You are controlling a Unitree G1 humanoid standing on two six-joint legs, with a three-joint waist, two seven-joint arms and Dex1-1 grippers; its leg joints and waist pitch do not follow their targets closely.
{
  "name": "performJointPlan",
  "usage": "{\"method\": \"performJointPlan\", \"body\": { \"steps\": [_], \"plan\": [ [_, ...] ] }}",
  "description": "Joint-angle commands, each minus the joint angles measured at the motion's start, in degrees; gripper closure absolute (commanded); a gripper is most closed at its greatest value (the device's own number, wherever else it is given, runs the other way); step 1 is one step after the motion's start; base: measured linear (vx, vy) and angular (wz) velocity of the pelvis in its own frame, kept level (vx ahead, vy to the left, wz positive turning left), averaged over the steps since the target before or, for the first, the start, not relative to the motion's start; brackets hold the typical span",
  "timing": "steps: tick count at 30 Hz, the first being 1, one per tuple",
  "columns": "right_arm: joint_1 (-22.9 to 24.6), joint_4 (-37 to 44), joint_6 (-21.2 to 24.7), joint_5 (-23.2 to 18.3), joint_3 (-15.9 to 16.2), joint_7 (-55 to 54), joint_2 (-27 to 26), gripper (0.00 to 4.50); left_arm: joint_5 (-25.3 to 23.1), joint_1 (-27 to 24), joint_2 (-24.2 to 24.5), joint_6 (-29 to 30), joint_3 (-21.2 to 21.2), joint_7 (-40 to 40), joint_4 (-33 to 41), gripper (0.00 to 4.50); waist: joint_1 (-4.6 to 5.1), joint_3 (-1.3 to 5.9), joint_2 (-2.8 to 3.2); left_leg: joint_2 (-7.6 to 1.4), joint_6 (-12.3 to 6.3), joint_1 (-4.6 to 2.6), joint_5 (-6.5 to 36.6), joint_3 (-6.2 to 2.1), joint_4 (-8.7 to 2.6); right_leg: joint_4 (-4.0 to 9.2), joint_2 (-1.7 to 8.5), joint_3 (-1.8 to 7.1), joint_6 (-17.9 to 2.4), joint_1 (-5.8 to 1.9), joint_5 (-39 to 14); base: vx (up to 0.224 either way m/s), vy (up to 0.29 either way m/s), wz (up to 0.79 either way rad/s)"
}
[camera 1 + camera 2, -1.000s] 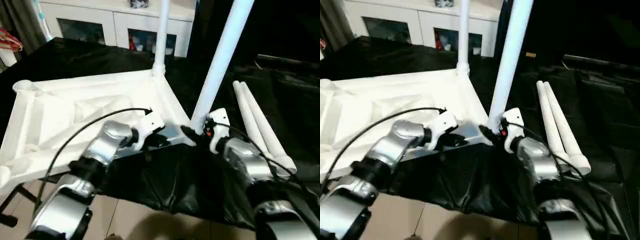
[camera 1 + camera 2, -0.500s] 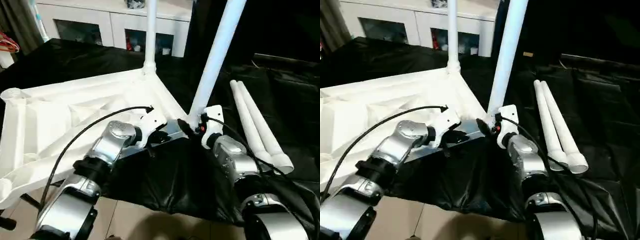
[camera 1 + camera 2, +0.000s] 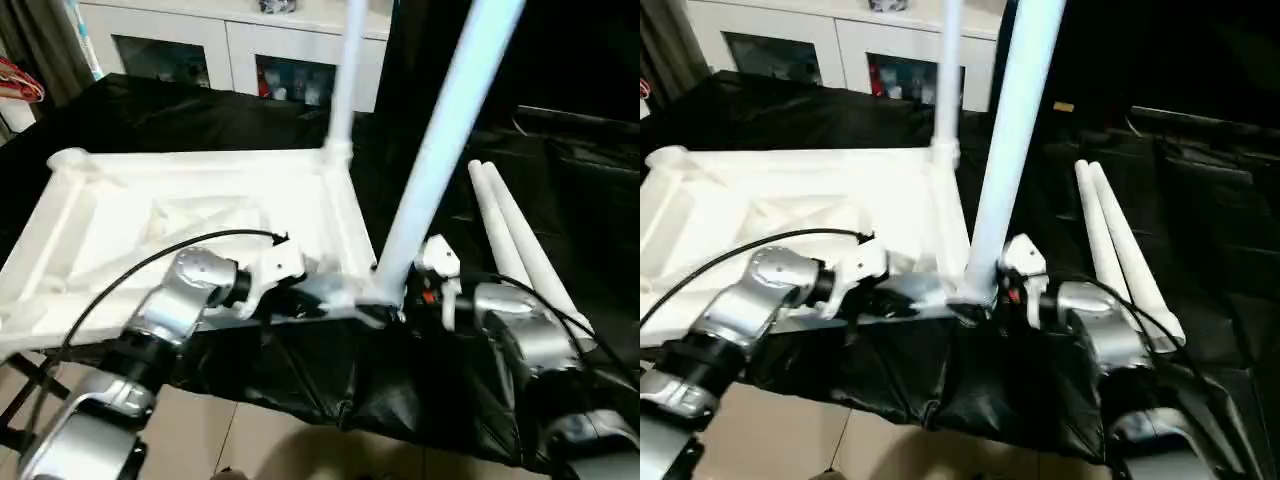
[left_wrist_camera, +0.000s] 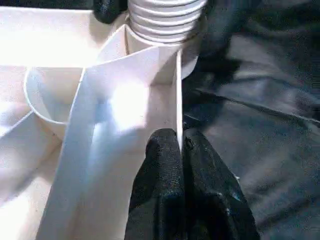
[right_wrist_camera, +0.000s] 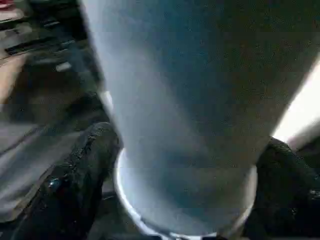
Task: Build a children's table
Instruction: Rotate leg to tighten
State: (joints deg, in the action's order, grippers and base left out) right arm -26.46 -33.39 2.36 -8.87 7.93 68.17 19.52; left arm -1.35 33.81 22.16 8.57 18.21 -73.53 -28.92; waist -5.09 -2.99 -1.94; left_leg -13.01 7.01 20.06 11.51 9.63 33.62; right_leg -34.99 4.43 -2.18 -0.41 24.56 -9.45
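Two legs already stand in the upturned top point(image 3: 190, 215), which lies ribs-up on a table draped in black cloth point(image 3: 330, 370): a far leg point(image 3: 342, 90) at the back corner and a near leg point(image 3: 440, 140) at the front corner by the robot. Two spare legs point(image 3: 520, 250) lie side by side on the cloth, well apart to the right.

The left hand point(image 4: 181, 165) is pinched together on a thin upright rib of the top, just beside the near socket point(image 4: 165, 20), where the leg's threaded end shows. The right hand point(image 5: 185, 165) is clamped round the near leg's base, one finger point(image 5: 85, 170) on each side of the tube.

The parts look like hollow moulded plastic: light, stiff, smooth and likely slippery, so a tall leg could lever or slip if held high. Gripping low by the socket seems wise, and the rib gives a firm edge for steadying the top, though thin plastic might flex under hard squeezing.
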Motion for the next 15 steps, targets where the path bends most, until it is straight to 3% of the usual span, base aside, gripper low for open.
{"method": "performJointPlan", "body": {
  "steps": [1, 15],
  "plan": [
    [1.5, 2.2, 1.7, -0.1, 2.6, 4.1, 1.0, 0.46, 2.9, 0.2, -0.2, -0.8, 0.6, -3.6, 2.0, 4.5, -0.11, 3.65, 0.34, 0.09, -3.78, 0.1, 10.4, 1.04, -3.91, 3.56, 2.19, 1.39, -14.3, -3.83, -9.2, 0.0, 0.0, 0.0],
    [3.8, 6.7, 4.4, -0.6, 4.5, 6.3, 1.8, 1.63, 3.3, 1.0, 1.5, -1.6, 0.2, -6.8, 0.5, 4.5, -0.36, 3.83, 0.46, 0.24, -2.93, 0.14, 9.1, 0.98, -3.81, 3.26, 2.18, 1.35, -14.5, -3.92, -7.1, 0.0, 0.0, 0.0]
  ]
}}
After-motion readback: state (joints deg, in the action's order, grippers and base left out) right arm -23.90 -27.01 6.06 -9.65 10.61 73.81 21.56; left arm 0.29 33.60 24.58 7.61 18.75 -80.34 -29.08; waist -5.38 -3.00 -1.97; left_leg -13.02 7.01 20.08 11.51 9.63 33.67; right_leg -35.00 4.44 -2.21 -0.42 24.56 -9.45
